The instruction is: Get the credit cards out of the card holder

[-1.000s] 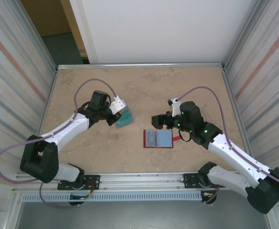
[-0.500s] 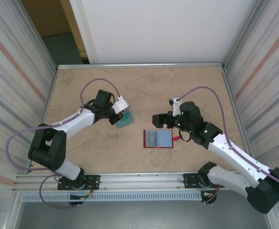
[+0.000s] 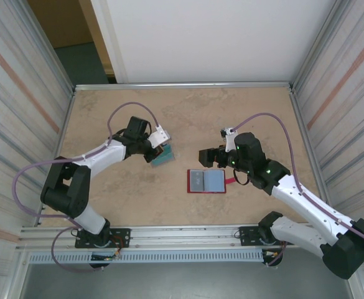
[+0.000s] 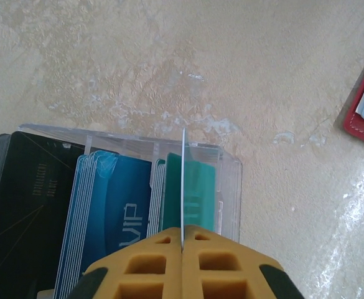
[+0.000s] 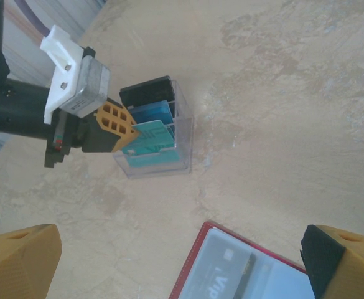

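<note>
The card holder (image 3: 214,181) lies open on the table, dark red with pale panels, and a grey card (image 5: 239,266) sits in its left pocket. My left gripper (image 3: 157,151) is shut on a teal card (image 4: 183,180), seen edge-on, over a clear plastic box (image 4: 230,182). The card's lower edge hangs above the box's teal compartment. My right gripper (image 5: 180,240) hangs open above the holder's far left corner (image 5: 200,249), nothing between its fingers.
The clear box (image 3: 163,155) holds stacks of black (image 4: 26,199), blue (image 4: 116,205) and teal cards (image 4: 200,199) in separate compartments. The holder's red tab (image 3: 230,181) sticks out to the right. Metal walls enclose the table on both sides.
The left arm's elbow has swung inward and up, and its gripper has shifted slightly right over the box, still holding the teal card. The right arm has not moved.
</note>
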